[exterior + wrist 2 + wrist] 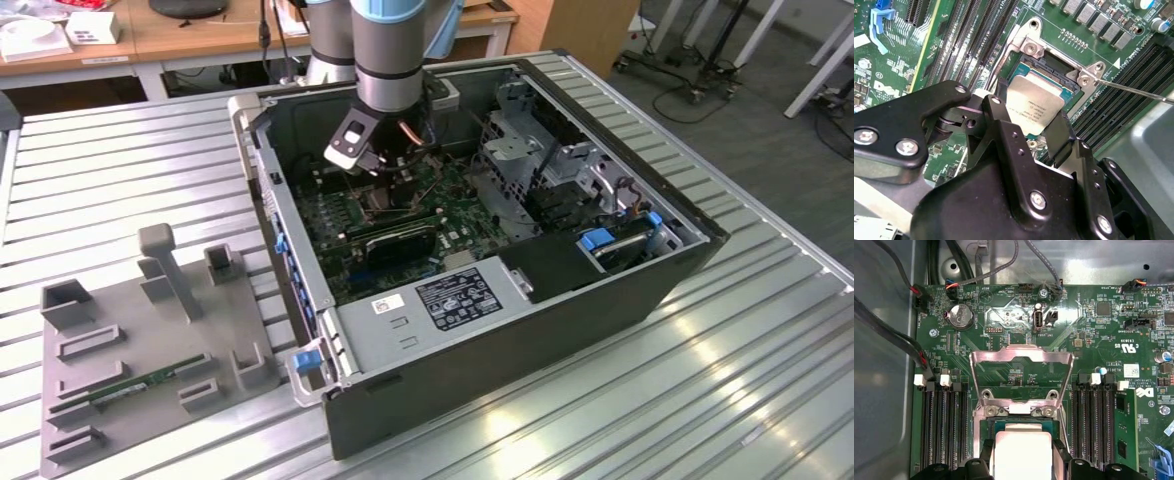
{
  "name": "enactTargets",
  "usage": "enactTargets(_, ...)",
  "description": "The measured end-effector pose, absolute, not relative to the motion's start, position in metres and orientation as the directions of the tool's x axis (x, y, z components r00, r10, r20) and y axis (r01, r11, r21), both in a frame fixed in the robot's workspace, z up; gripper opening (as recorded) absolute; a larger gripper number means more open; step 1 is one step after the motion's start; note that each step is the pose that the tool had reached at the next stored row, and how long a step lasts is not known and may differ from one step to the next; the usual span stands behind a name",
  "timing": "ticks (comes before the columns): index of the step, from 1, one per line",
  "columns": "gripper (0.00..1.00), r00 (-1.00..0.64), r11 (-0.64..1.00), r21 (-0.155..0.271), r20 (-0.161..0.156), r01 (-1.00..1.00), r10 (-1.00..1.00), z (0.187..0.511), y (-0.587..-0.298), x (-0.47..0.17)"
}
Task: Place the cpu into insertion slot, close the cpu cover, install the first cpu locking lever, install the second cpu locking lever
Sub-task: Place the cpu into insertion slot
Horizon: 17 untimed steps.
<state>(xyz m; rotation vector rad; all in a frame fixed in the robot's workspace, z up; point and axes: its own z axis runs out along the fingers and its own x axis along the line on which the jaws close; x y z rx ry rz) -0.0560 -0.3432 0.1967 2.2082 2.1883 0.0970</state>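
1. The fingers (1056,135) are clamped on the cpu (1036,102), with one black finger on each of two opposite edges. Its silvery-tan top faces up in both wrist views.
2. The cpu is right over the slot (1046,70), inside the silvery rim. I cannot tell whether it is seated or just above the contacts.
3. The cover (1021,356) is swung open! It stands up from the slot's edge on the side away from the fingers, and green board (1004,320) shows through its square cut-out.
4. A lever (1136,91), a thin bright rod, runs out from one corner of the slot and passes over the long black memory slots (939,425).
5. Those memory slots flank the slot on both sides. One green module (1126,425) sits in the bank on one side.
6. Past the open cover, farther from the slot, a round battery (960,316) sits on the board near a bundle of cables (894,335).
7. In the exterior view, the arm (387,50) drops into the open case (534,330) above the slot.
8. The case rests on a slatted metal tabletop (134,150).
9. A grey fixture (147,350) lies outside the case, well apart from the slot, toward the exterior view's left. A green stick (147,382) rests in it.
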Motion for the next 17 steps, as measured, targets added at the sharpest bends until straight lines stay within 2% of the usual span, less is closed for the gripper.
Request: enactTargets(17, 0.54, -0.023, 0.021, 0.066, 0.023, 0.998, 0.999, 0.1947, -0.3419, -0.0574)
